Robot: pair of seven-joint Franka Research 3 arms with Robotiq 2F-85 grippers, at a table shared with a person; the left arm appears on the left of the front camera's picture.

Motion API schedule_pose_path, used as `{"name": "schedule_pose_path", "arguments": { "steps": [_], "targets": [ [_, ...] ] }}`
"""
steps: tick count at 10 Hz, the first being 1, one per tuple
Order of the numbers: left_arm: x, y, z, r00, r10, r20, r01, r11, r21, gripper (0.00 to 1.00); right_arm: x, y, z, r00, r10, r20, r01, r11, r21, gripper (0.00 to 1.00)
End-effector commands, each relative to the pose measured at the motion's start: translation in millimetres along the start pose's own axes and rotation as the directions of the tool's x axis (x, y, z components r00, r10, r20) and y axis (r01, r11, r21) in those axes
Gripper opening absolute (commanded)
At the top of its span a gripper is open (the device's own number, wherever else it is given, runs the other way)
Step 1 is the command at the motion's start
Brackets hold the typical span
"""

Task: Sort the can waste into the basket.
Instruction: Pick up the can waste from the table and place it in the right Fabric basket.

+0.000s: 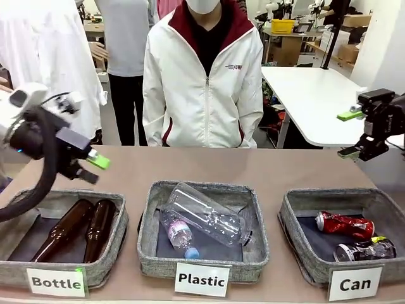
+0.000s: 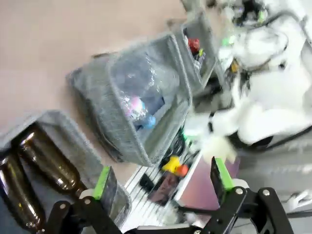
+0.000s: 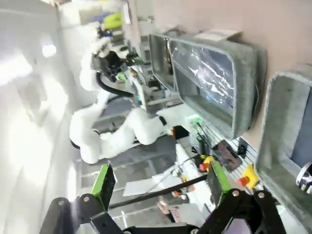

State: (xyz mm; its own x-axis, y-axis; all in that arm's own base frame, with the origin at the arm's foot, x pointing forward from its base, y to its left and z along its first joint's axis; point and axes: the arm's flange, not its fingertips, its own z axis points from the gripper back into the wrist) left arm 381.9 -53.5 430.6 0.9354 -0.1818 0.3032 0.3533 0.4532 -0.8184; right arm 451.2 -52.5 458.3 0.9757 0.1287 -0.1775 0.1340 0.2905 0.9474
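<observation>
The can waste lies in the grey basket fronted by the "Can" card at the right: a crushed red can and, nearer the front, a black can with a silver end. My right gripper hangs open and empty in the air above and behind that basket. Over the far side of the "Bottle" basket my left gripper is also open, holding nothing. In the left wrist view the red can shows far off in the basket. The right wrist view catches the basket's wall and the black can's end.
The middle "Plastic" basket holds clear plastic bottles. The left "Bottle" basket holds two brown glass bottles. A person in a white jacket stands at the far side. Bare brown tabletop runs behind the baskets.
</observation>
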Motion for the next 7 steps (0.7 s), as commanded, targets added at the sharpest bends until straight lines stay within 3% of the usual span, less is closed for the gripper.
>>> {"name": "schedule_pose_path", "arguments": {
  "steps": [1, 2, 7],
  "targets": [
    [-28, 34, 15, 0.822, 0.261, 0.506, -0.122, 0.949, -0.292, 1.00, 11, 4, 9, 0.996, -0.036, 0.079, 0.037, 0.999, -0.008, 1.00],
    [0, 0, 0, 1.000, 0.000, 0.000, 0.000, 1.000, 0.000, 1.00, 0, 0, 0, 1.000, 0.000, 0.000, 0.000, 1.000, 0.000, 1.00],
    [0, 0, 0, 1.000, 0.000, 0.000, 0.000, 1.000, 0.000, 1.00, 0, 0, 0, 1.000, 0.000, 0.000, 0.000, 1.000, 0.000, 1.00]
  ]
}}
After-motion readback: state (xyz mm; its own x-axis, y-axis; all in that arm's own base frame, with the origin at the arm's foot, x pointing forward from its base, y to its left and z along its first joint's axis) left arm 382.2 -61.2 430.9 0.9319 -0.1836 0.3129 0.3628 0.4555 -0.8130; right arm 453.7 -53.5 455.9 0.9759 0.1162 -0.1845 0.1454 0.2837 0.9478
